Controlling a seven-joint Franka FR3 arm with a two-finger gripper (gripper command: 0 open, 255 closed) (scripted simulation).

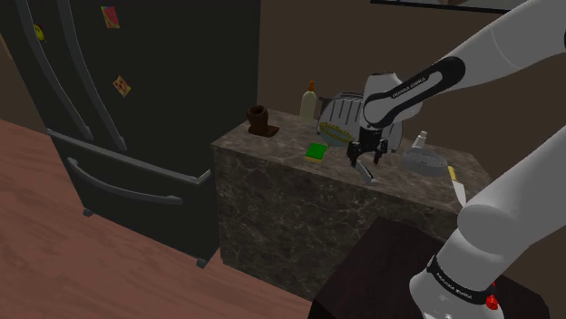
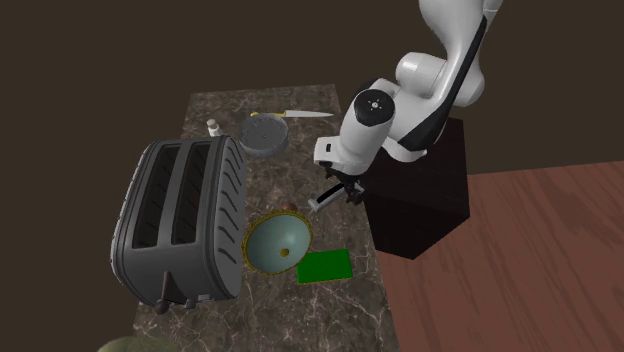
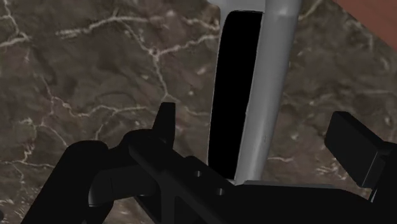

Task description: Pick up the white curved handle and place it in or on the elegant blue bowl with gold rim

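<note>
White curved handle (image 3: 275, 76): a pale grey-white arc with a black hollow, lying on the dark veined stone counter (image 3: 95, 70). Hazards, judged: the fingers (image 3: 167, 121) stand wide apart and neither appears to touch the handle, so nothing is held yet. The handle sits off-centre between them, so a closing stroke may have one finger strike first and skid or turn the piece on the smooth stone. The curved, narrow profile gives little flat to bear on, and a pinch on the bend could squirt it out. The counter's edge on the stand side is near, with red-brown floor beyond, so a shoved handle might go over. Position: between the open fingers of the gripper (image 3: 261, 127), running lengthwise away from the palm, nearer the shorter-looking finger than the other. Surroundings, seen in the second exterior view: the blue bowl with gold rim (image 2: 262, 240) stands apart from the gripper (image 2: 335, 197), just beside the grey toaster (image 2: 180, 215), with a green square (image 2: 323, 266) near it. A careless carry could clip the toaster.
</note>
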